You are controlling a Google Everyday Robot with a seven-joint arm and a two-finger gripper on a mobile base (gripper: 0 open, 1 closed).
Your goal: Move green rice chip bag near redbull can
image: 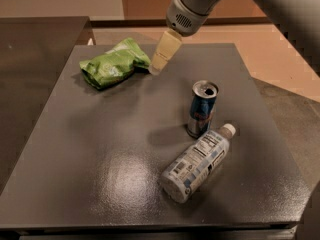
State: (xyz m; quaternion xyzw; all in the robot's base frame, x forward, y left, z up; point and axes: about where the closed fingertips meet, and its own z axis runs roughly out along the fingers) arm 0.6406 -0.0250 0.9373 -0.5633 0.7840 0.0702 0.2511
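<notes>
Bag: the crumpled bright-green foil rice chip bag [114, 64] lies flat at the far left of the table top, well apart from the can.
Can: the slim blue-and-silver redbull can [202, 109] stands upright right of centre, its silver top showing the tab opening.
Gripper: my pale two-finger gripper [158, 66] hangs just beside the bag's right end, tilted down and leftward. Whether it is apart or together I cannot tell, nor whether it touches the foil.
Risk, grasp: the foil looks slack and creased. I judge that a pinch on one fold alone could slip, and the bag would drop short of the can.
Risk, can: it is tall and narrow. A brush from the carried bag or from my wrist on arrival could tip it, and the top is open.
Risk, bottle: the clear plastic bottle with white cap and white label [197, 161] lies on its side, cap end just beside the can's base. Being round, it may roll if the can falls onto it.
Way: the stretch of dark grey table top [100, 159] between bag and can is bare. The can's near side is taken by the bottle, so I judge its far or left side the safer landing.
Arm: my grey arm housing [195, 6] reaches in from the upper right, above the can's far side.
</notes>
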